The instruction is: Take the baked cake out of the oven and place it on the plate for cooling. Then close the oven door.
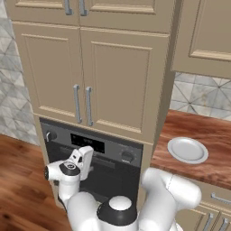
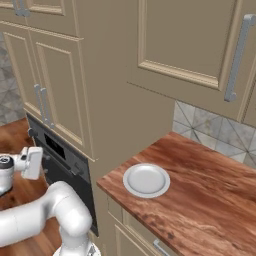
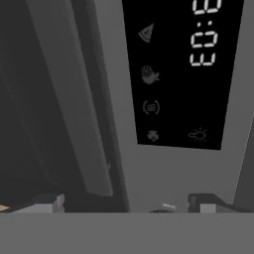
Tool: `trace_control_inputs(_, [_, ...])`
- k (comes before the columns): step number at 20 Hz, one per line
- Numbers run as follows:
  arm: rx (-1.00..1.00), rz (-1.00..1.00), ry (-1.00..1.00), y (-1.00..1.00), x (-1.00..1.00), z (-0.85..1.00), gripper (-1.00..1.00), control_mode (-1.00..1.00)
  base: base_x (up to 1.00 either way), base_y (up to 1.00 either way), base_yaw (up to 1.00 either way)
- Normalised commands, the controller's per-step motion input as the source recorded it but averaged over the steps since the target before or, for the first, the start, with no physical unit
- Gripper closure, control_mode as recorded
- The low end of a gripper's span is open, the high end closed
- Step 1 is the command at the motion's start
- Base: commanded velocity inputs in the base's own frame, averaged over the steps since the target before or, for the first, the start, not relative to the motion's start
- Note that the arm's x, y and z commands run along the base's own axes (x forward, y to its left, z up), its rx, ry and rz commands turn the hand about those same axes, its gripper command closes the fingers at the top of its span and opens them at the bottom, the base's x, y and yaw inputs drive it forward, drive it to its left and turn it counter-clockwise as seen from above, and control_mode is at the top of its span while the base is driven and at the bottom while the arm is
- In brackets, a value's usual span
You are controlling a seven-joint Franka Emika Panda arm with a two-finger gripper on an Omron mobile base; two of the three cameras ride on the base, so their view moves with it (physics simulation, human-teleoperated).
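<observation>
The dark grey oven (image 1: 118,152) sits under the beige cabinets, its black display (image 3: 178,74) lit close in front of the hand. The oven door (image 1: 113,180) stands upright against the oven, with its bar handle (image 3: 74,99) running beside the display in the hand view. My gripper (image 3: 130,203) is open, with nothing between the fingertips (image 3: 49,202), and it faces the control panel just beside the handle. From the side, the gripper (image 1: 86,159) hovers at the oven's upper left front. The cake is hidden. The white-grey plate (image 1: 187,150) lies bare on the wooden counter to the right.
Beige cabinet doors (image 1: 85,76) with metal handles rise above the oven. The wooden counter (image 2: 200,200) stretches right of the oven, with drawers below it. A round knob (image 1: 127,157) sits right of the display, another knob (image 1: 49,135) left of it. Wooden floor lies at left.
</observation>
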Motion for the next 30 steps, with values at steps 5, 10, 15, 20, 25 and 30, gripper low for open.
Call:
trace_control_inputs(5, [-0.06,0.04,-0.02,-0.03,0.19,-0.18,-1.00,-1.00,0.00,0.00,0.00])
trace_control_inputs(10, [-0.10,0.04,-0.02,0.00,0.14,-0.28,-1.00,-1.00,0.00,0.00,0.00])
trace_control_inputs(15, [-0.12,0.04,-0.02,0.00,0.11,-0.29,-1.00,-1.00,0.00,0.00,0.00])
trace_control_inputs(20, [-0.04,0.03,-0.05,0.00,0.19,-0.12,-1.00,-1.00,0.00,0.00,0.00])
trace_control_inputs(25, [0.00,0.04,-0.13,-0.03,0.29,0.00,-1.00,-1.00,0.00,0.00,0.00])
trace_control_inputs(30, [-0.01,0.05,-0.13,0.00,0.15,-0.12,-1.00,-1.00,0.00,0.00,0.00])
